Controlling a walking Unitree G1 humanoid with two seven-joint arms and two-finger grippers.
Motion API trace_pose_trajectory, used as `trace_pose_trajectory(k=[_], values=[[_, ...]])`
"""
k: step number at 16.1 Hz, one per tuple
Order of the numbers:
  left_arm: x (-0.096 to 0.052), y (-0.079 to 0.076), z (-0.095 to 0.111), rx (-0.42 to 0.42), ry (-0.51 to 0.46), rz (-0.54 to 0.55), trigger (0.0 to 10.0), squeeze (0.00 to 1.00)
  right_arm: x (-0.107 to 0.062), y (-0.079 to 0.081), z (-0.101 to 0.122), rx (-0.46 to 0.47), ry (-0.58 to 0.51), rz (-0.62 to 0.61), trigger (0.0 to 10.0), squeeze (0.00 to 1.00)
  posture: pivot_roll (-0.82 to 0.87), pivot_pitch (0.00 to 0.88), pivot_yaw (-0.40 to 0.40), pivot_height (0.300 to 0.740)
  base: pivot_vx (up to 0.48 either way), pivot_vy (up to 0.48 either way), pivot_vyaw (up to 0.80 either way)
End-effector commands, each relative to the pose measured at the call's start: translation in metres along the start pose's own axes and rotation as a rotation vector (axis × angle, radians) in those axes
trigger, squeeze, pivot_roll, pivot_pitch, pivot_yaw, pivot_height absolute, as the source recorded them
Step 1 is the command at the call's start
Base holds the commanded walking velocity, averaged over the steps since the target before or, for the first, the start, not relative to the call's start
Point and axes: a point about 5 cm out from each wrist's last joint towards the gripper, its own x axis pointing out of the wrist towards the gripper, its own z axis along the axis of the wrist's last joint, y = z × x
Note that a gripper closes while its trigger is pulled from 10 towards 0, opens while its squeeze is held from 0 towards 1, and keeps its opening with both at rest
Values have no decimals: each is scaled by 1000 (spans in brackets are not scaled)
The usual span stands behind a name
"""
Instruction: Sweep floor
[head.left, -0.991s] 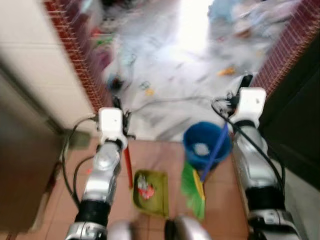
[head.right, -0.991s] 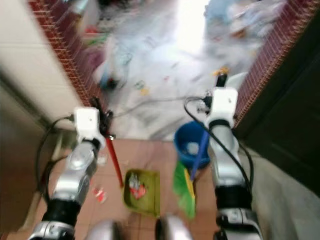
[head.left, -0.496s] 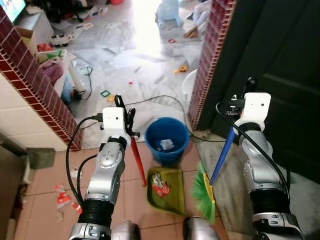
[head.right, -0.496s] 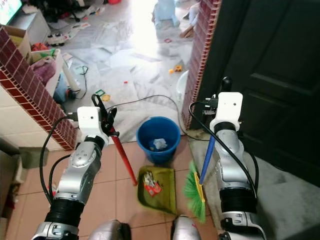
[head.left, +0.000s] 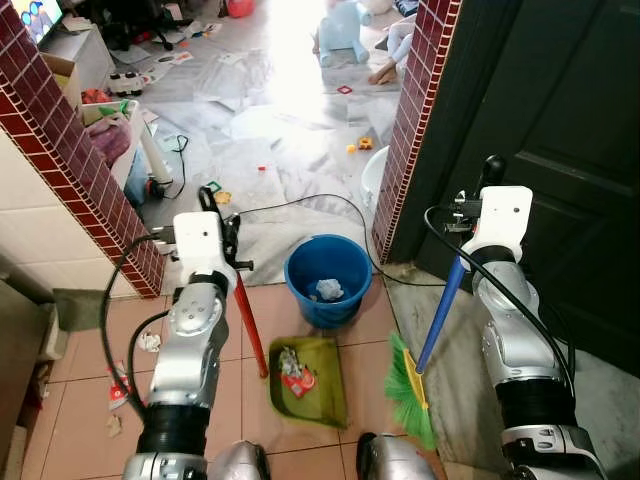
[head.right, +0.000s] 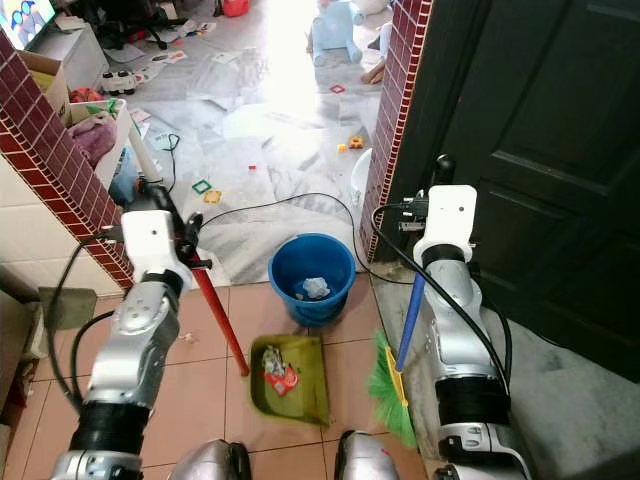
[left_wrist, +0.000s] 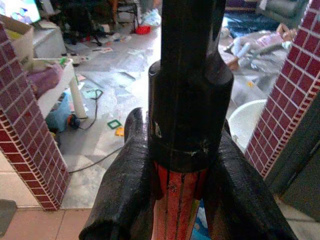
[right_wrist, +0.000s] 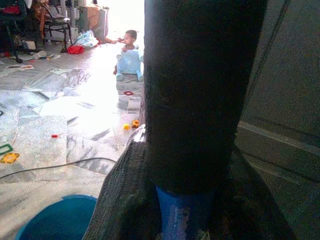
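My left gripper (head.left: 214, 198) is shut on the red handle (head.left: 250, 322) of a green dustpan (head.left: 308, 382), which rests on the terracotta tiles with crumpled litter in it. In the left wrist view its fingers (left_wrist: 125, 200) clamp that red handle. My right gripper (head.left: 489, 172) is shut on the blue handle (head.left: 440, 315) of a broom, whose green bristles (head.left: 407, 392) touch the floor right of the dustpan. The right wrist view shows the blue handle (right_wrist: 182, 220) between the black fingers.
A blue bucket (head.left: 328, 280) with paper in it stands just beyond the dustpan. Red brick pillars (head.left: 415, 110) flank the doorway, with a dark door (head.left: 560, 110) at right. A black cable (head.left: 300, 205) crosses the marble floor. Litter scraps (head.left: 120, 390) lie on the left tiles. A person (right_wrist: 130, 37) sits far back.
The camera has turned and the blur of a second ago has cleared. Both grippers keep hold of their handles. The left arm and dustpan sit a little further left in view.
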Motion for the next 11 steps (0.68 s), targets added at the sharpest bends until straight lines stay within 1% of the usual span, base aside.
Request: trace_pose_trajectory(k=[1, 3, 4, 6, 7, 8, 9, 10, 11], values=[[-2, 13, 28, 6, -109, 65, 10000, 0, 3, -2, 8, -25, -37, 3, 10000, 0, -126, 67, 25, 740, 0, 0, 0], [-6, 29, 46, 42, -171, 154, 10000, 0, 5, -4, 7, -30, -35, -1, 10000, 0, -114, 66, 23, 740, 0, 0, 0], [-11, 39, 53, 69, -182, 224, 10000, 0, 6, -4, 6, -32, -33, 0, 10000, 0, -104, 62, 20, 740, 0, 0, 0], [-23, 46, 58, 121, -196, 274, 10000, 0, 7, -2, 6, -36, -35, 7, 10000, 0, -102, 60, 18, 740, 0, 0, 0], [-28, 55, 66, 157, -223, 340, 10000, 0, 9, -2, 6, -38, -36, 11, 10000, 0, -88, 57, 11, 740, 0, 0, 0], [-31, 58, 76, 163, -260, 370, 10000, 0, 9, -1, 6, -40, -35, 15, 10000, 0, -83, 56, 8, 740, 0, 0, 0], [-31, 57, 84, 164, -296, 375, 10000, 0, 10, 0, 5, -40, -33, 17, 10000, 0, -72, 54, 2, 740, 0, 0, 0], [-31, 54, 100, 169, -357, 378, 10000, 0, 11, 2, 4, -39, -31, 24, 10000, 0, -66, 52, -5, 740, 0, 0, 0], [-31, 53, 104, 169, -371, 379, 10000, 0, 11, 2, 4, -38, -31, 26, 10000, 0, -66, 52, -5, 740, 0, 0, 0]])
